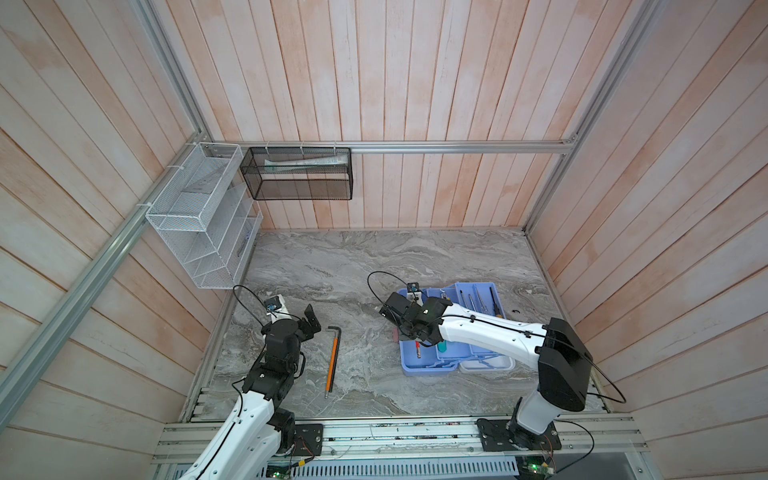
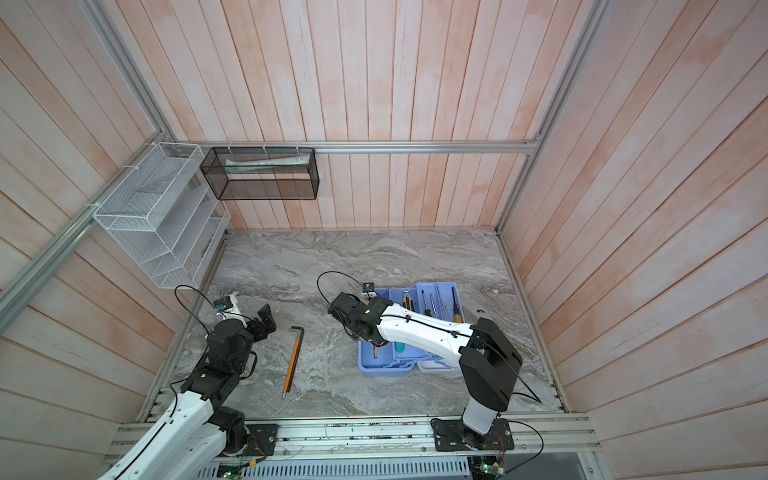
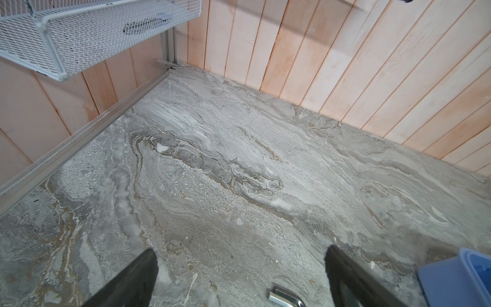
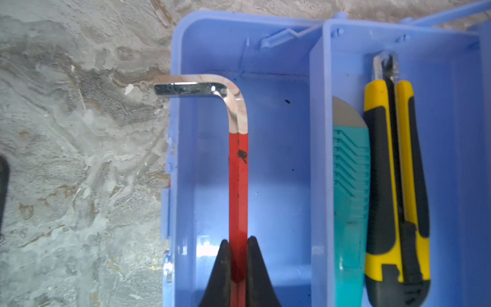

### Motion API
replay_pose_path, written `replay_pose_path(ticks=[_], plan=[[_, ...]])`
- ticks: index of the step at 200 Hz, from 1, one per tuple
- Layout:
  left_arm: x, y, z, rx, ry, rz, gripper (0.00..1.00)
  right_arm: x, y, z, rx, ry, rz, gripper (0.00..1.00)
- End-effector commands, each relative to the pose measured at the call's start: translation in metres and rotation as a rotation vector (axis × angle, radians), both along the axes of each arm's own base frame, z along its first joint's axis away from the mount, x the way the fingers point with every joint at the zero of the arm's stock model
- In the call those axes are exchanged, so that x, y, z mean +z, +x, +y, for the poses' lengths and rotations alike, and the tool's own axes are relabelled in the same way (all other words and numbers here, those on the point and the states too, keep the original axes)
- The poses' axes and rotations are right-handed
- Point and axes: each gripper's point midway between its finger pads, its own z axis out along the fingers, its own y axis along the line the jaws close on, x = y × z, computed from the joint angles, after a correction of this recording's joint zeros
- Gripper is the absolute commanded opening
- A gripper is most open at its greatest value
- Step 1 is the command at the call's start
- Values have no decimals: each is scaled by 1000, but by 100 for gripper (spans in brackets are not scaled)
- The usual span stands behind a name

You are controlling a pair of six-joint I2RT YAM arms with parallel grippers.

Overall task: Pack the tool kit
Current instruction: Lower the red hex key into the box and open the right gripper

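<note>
Pale plank walls (image 1: 415, 83), grey marble tabletop (image 1: 374, 257)

Hex key (image 1: 333, 360) on table (image 1: 374, 257), left of case (image 1: 430, 371)

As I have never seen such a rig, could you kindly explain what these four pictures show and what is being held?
Two robot arms stand at a marble table. Two pictures look down from overhead; the other two come from cameras on the wrists. The right arm has its jaws shut on a red hex key over an open blue case that holds a teal tool and a yellow knife. The left arm, jaws open and empty, hovers near an orange hex key on the table.
</note>
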Motion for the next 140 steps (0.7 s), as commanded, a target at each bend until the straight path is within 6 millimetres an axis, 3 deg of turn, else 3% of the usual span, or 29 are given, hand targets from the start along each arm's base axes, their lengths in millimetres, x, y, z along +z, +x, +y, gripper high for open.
replay_pose_path(ticks=[1,54,140], plan=[[1,0,1,3,-3,-11,100,-7,7,-12,-60,-24,-23,0],[1,0,1,2,-3,-13,100,-30,20,-16,-79,-38,1,0],[-1,1,0,1,-2,-6,100,-57,42,-8,-54,-66,32,0]])
